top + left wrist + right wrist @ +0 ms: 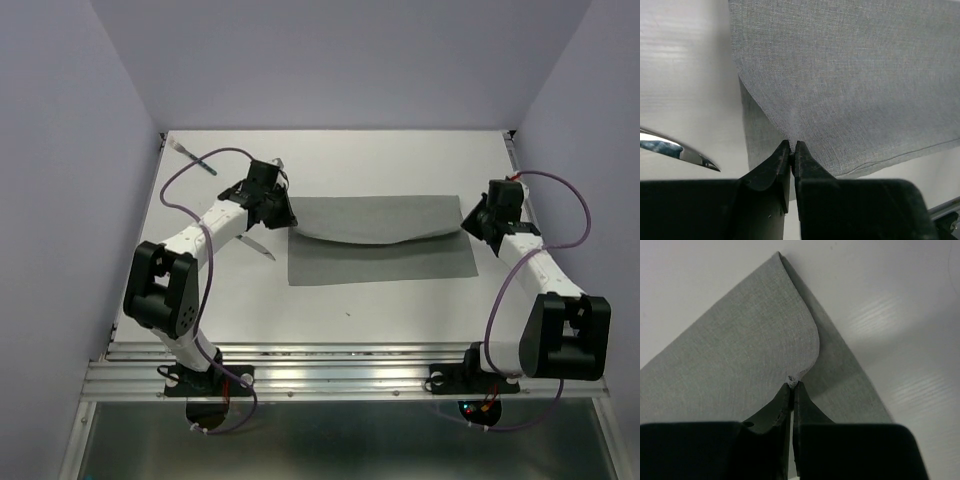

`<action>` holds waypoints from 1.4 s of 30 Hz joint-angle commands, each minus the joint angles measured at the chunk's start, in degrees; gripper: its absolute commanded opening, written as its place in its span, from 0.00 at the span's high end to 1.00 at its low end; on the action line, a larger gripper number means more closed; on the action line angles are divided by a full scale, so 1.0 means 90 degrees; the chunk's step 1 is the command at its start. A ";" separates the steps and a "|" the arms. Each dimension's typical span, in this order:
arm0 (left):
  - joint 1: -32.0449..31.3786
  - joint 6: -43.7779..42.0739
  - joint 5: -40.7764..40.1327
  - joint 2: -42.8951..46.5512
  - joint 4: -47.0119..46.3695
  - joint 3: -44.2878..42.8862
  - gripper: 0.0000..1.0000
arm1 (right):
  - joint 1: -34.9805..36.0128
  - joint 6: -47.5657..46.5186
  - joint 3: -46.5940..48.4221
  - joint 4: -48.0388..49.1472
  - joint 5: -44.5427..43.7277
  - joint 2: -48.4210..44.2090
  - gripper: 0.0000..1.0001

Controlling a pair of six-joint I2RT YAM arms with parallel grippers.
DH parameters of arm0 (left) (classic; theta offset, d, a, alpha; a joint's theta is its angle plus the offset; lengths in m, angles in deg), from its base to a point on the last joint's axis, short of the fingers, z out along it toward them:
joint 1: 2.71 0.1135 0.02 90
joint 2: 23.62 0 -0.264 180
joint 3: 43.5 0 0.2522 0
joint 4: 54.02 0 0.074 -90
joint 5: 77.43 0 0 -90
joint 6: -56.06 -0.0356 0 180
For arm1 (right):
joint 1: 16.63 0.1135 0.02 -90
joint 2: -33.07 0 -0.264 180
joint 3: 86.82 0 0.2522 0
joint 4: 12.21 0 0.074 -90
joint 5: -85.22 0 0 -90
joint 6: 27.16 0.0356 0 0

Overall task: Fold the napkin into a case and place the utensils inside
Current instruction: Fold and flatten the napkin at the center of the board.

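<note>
The napkin [380, 262] is lying in the middle of the counter [400, 160], partly doubled over itself. The left hand [792, 145] is pinching one corner of the upper layer at the napkin's left edge, jaws almost together on the cloth. The right hand [793, 385] is doing the same at the right edge, nearly shut on the other corner. Between them the free edge is sagging toward the lower layer, and a strip of that layer is showing uncovered on the napkin's near side.

Both pinches are taking only the very tip of a corner, so a tug from either side is likely to pull the cloth free and drop the fold crooked. If the hands travel unevenly, the edges are going to land skewed. The sagging middle may also drag on the lower layer and wrinkle it.

The knife [258, 245] is lying just left of the napkin, under the left arm, where a low sweep could knock it. The other utensil [192, 159] is sitting well off beyond the napkin's far-left corner. Bare counter is lying on the napkin's near and far sides, giving room to lay the fold either way.
</note>
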 commanded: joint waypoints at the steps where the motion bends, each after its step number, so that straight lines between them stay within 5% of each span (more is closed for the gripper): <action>1: -0.0209 0.0339 -0.0196 0.0706 -0.0583 0.0652 1.00 | -0.0060 0.0157 -0.0443 -0.0015 0.0153 -0.0485 0.99; 22: -0.0756 0.0945 -0.0401 0.1917 -0.0555 0.1658 1.00 | -0.0119 0.0362 -0.0776 -0.0269 -0.0355 -0.1286 0.99; 42: -0.0980 0.1102 -0.0235 0.1547 -0.1463 0.3084 1.00 | -0.0119 0.0529 -0.1577 -0.0230 -0.0423 -0.1169 0.99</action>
